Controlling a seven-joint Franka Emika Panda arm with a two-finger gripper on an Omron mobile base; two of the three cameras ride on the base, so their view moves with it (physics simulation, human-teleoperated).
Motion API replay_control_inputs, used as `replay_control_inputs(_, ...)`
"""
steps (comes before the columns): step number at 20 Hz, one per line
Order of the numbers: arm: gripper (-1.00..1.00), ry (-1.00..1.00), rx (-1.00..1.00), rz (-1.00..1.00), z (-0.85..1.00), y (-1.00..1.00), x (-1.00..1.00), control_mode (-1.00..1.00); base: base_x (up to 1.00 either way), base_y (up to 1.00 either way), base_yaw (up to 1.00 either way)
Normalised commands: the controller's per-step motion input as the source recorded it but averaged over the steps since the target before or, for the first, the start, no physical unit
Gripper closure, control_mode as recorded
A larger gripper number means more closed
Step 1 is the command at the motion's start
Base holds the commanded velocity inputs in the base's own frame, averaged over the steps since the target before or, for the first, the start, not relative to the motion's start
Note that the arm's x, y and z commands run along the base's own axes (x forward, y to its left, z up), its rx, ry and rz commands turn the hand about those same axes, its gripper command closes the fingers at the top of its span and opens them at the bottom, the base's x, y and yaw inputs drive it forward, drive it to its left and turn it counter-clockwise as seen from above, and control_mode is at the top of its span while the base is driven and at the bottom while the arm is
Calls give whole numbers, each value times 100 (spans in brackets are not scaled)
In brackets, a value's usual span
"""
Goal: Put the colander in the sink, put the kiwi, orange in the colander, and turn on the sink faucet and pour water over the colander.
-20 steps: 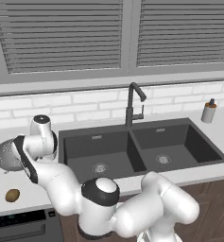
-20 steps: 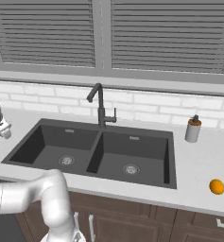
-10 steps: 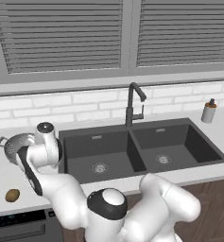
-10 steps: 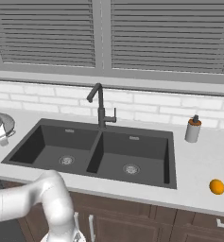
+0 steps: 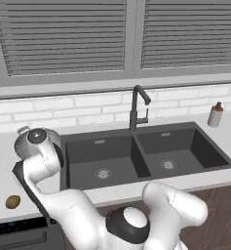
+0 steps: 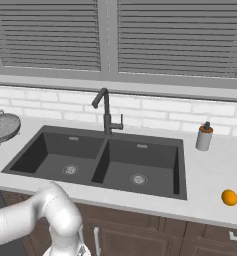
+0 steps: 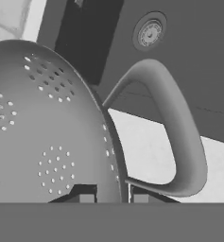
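The silvery perforated colander (image 7: 47, 123) fills the left of the hand view, and my gripper (image 7: 112, 197) is shut on its rim beside one loop handle (image 7: 179, 137). From the base it hangs just left of the dark double sink (image 5: 87, 151), partly behind my wrist: colander (image 5: 24, 141), colander (image 6: 5, 125). The brown kiwi (image 5: 12, 201) lies on the counter near the front left edge. At the front right of the counter sits the orange (image 6: 229, 197). The dark faucet (image 5: 136, 107) stands behind the sink's divider, with no water running.
A pale soap bottle (image 6: 204, 136) stands on the counter right of the sink. Brick backsplash and shuttered windows run behind. My arm's white links (image 5: 87, 215) cross the lower left of the left base view.
The colander has moved right toward the sink with my hand, lifted a little. The jaws have stayed closed on its rim.
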Motion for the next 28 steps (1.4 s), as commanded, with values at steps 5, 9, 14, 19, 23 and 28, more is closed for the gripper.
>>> replay_control_inputs(5,100,-3,14,-62,49,-26,-57,-100,0,0,0)
replay_control_inputs(9,100,8,20,-51,45,-86,-48,-100,0,0,0)
replay_control_inputs(14,100,22,19,-45,37,-89,-8,-100,0,0,0)
replay_control_inputs(19,100,37,10,-42,10,-62,3,-100,0,0,0)
replay_control_inputs(23,100,34,0,-44,-14,-19,25,-100,0,0,0)
replay_control_inputs(28,100,11,0,-46,-26,-1,28,-100,0,0,0)
